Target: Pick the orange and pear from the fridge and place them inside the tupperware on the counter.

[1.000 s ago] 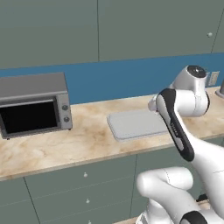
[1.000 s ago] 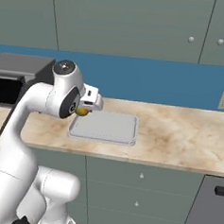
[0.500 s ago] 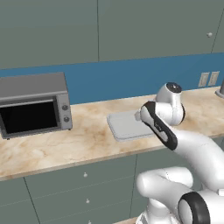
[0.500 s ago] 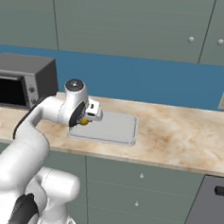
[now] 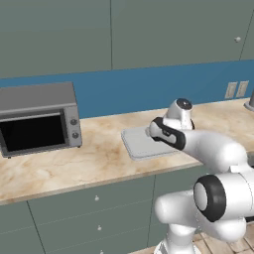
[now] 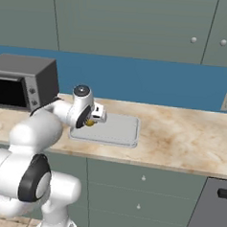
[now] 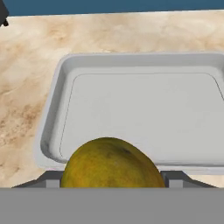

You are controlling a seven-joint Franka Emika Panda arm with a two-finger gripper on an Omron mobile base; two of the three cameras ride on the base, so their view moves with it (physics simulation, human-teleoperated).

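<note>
Beige counter [image 6: 181,134] — arm bent low, end effector [image 6: 89,122] clamped on pear [image 7: 113,164] — over tupperware [image 7: 144,65].

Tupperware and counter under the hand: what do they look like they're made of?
The tupperware looks like matte pale grey plastic: smooth, uniform, with soft rounded corners and a moulded raised rim, though a dull metal tray can't be ruled out. The counter looks like polished beige marble or a marble-look laminate, going by its brown veining and flat even surface.
</note>
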